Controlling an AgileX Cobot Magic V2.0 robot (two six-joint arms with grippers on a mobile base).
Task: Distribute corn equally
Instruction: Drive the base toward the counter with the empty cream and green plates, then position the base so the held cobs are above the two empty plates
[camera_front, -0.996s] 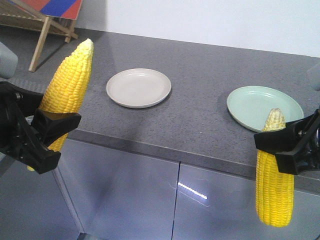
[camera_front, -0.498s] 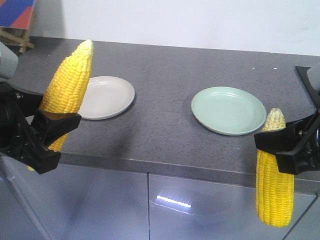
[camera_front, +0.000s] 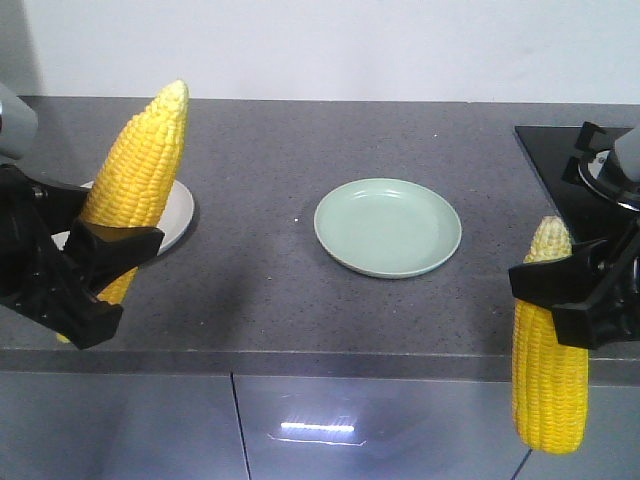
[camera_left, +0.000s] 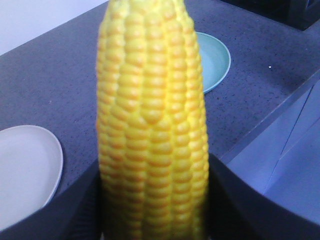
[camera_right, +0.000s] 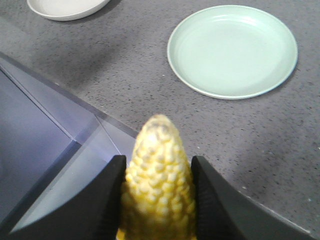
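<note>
**Front view.** The left claw (camera_front: 95, 265) is clamped on the lower part of the left cob (camera_front: 135, 185), which points tip up and leans to the right. The right claw (camera_front: 572, 290) is clamped near the top of the right cob (camera_front: 548, 385), so most of that cob hangs below it. Both cobs are held out in front of the counter (camera_front: 290, 300) edge, not over it. The white plate (camera_front: 180, 215) lies just beyond the left claw. The green plate (camera_front: 388, 226) lies ahead and to the left of the right claw, well apart from it. Judged best practice is one cob per plate: carry each claw forward over the edge, tip the cob level above its nearer plate, lower it until it rests, and only then let go. Much of the white plate is hidden behind the left cob and claw. A stove (camera_front: 590, 160) is cut off at the right edge of the frame.

**Left wrist view.** The left cob (camera_left: 150, 125) fills the frame and its tip is cut off. The dark fingers (camera_left: 240, 200) flank it, but where they touch it cannot be seen. Both plates are only partly in view.

**Right wrist view.** The right cob (camera_right: 159, 185) is blurred between its fingers (camera_right: 107, 200). The green plate (camera_right: 232, 50) is fully in view ahead of the claw, while the white plate (camera_right: 65, 7) is cropped.
</note>
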